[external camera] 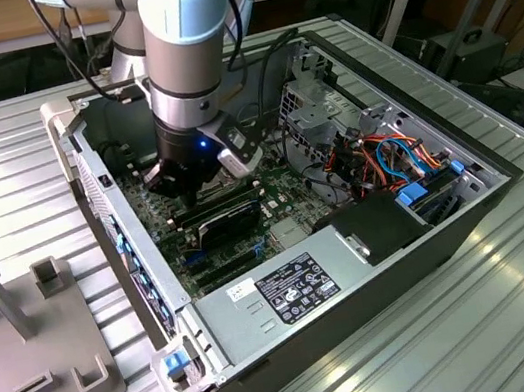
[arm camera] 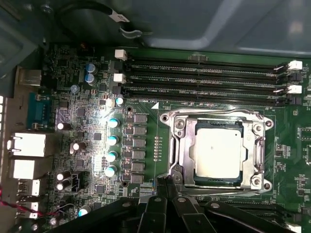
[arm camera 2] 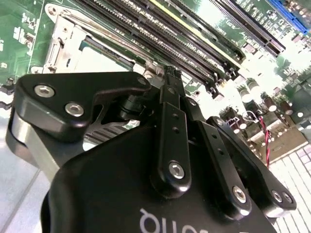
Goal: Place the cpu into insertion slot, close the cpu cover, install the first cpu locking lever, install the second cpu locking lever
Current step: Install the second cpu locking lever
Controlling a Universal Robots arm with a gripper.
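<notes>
In the first wrist view the cpu (arm camera: pixel 218 153), a pale silver square, lies flat in the insertion slot (arm camera: pixel 176 125). The cpu cover (arm camera: pixel 186 148) lies down around it as a silvery frame. Thin metal levers run along two sides of the socket (arm camera: pixel 214 112) (arm camera: pixel 228 193). My gripper (arm camera: pixel 165 183) is shut, its black fingertips pressed together right at one corner of the socket. The second wrist view shows the shut gripper (arm camera 2: pixel 171 73) beside the cover (arm camera 2: pixel 63 43) and the cpu (arm camera 2: pixel 97 60). In the exterior view the gripper (external camera: pixel 179 185) reaches down inside the open computer case (external camera: pixel 270 357).
Long black memory slots (arm camera: pixel 204 73) run beside the socket. Capacitors (arm camera: pixel 112 141) and rear ports (arm camera: pixel 29 145) stand on its other side. The power supply (external camera: pixel 289 293), drive cage (external camera: pixel 325 93) and coloured cables (external camera: pixel 397 157) crowd the case. A grey fixture (external camera: pixel 22 330) sits outside on the ribbed table.
</notes>
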